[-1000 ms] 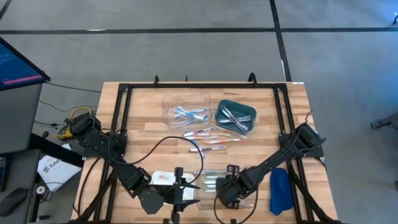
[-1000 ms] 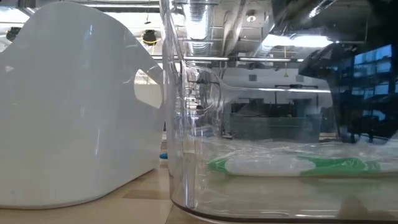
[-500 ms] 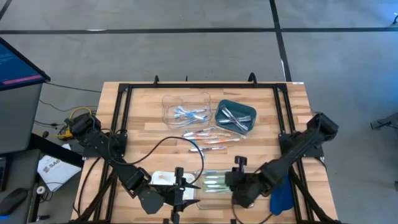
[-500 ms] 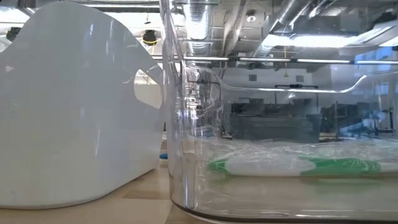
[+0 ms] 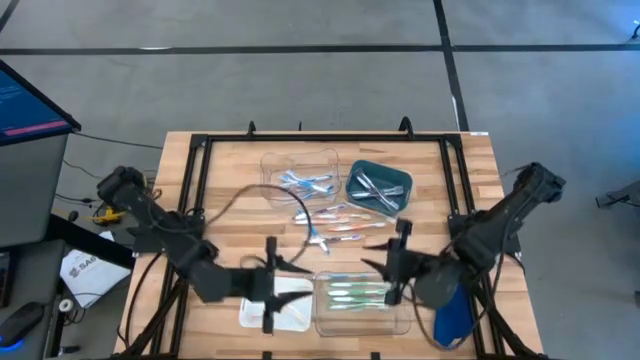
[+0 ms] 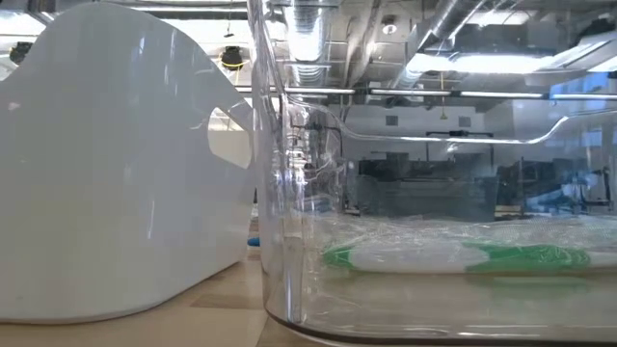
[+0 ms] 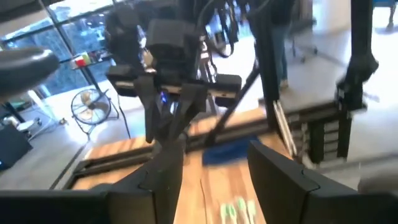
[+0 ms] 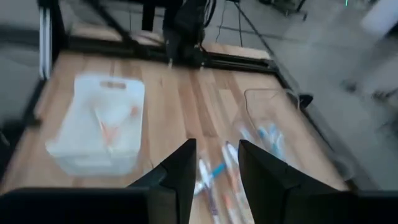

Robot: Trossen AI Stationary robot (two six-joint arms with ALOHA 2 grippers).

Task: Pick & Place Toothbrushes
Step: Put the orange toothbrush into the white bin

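High view: green toothbrushes [image 5: 357, 292] lie in the clear tray [image 5: 361, 324], between both grippers. Left gripper [image 5: 270, 283] hangs over the white tray [image 5: 290, 315], fingers spread. Right gripper [image 5: 398, 262] hovers just beside the clear tray, fingers parted, empty.

A wooden worktop [image 5: 230, 190] carried a clear tray [image 5: 300, 162] beside a teal tray [image 5: 378, 187]; a white tray [image 5: 278, 303], another clear tray [image 5: 360, 318] and a blue cloth [image 5: 453, 318] lay nearer.

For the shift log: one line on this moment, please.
left gripper: open, empty, over white tray | right gripper: open, empty, beside clear tray | green toothbrushes: in clear tray | loose toothbrushes: mid-table
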